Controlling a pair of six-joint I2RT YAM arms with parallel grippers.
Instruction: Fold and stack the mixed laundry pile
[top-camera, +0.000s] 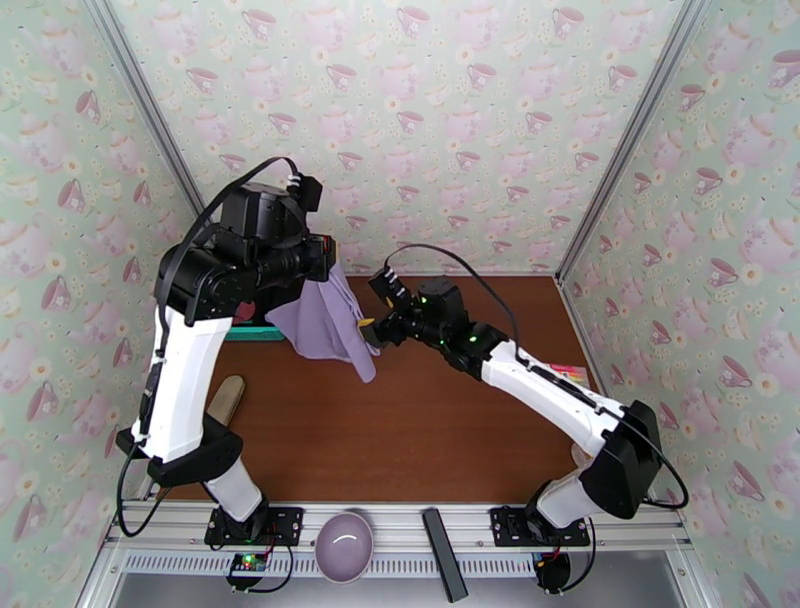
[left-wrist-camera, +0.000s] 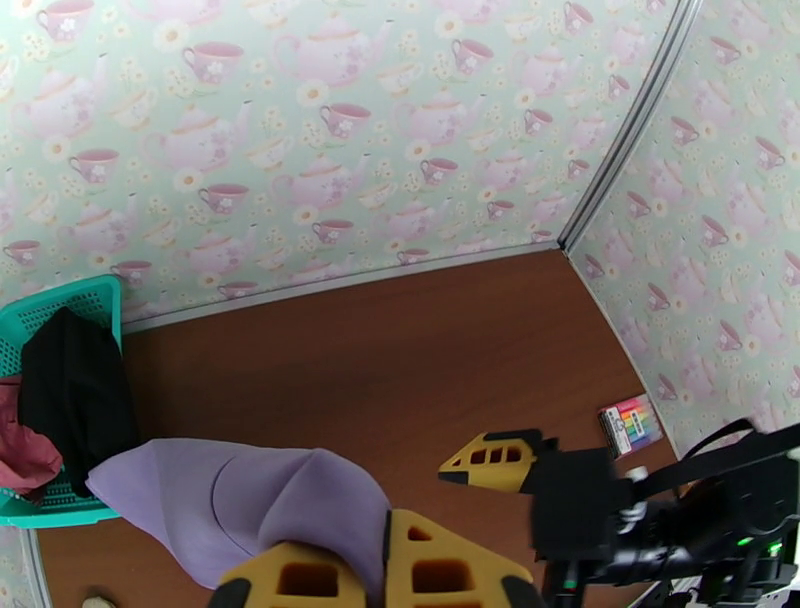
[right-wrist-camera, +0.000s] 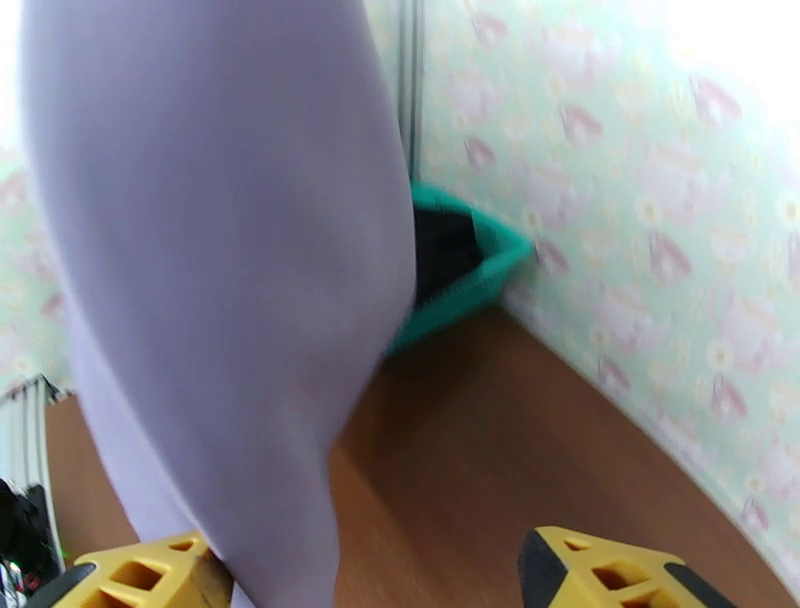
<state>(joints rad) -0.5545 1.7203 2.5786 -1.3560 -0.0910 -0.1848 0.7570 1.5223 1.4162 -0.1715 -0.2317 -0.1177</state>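
Note:
My left gripper (top-camera: 328, 262) is raised at the back left and shut on the lavender-purple cloth (top-camera: 322, 322), which hangs down toward the table. In the left wrist view its yellow fingers (left-wrist-camera: 300, 580) pinch that cloth (left-wrist-camera: 250, 495). My right gripper (top-camera: 370, 335) is at the cloth's lower right edge. Its jaws stand wide, and the cloth (right-wrist-camera: 220, 250) hangs between them against the left finger (right-wrist-camera: 140, 575). The black garment (left-wrist-camera: 75, 400) and the dusty-red top (left-wrist-camera: 25, 455) lie in the teal basket (left-wrist-camera: 70, 300).
The teal basket (top-camera: 255, 332) stands at the back left wall, partly behind the left arm. A pack of coloured markers (top-camera: 568, 374) lies at the right wall. A wooden piece (top-camera: 228, 398) lies just right of the left arm. A purple bowl (top-camera: 344, 545) and black bar (top-camera: 443, 553) sit on the near rail.

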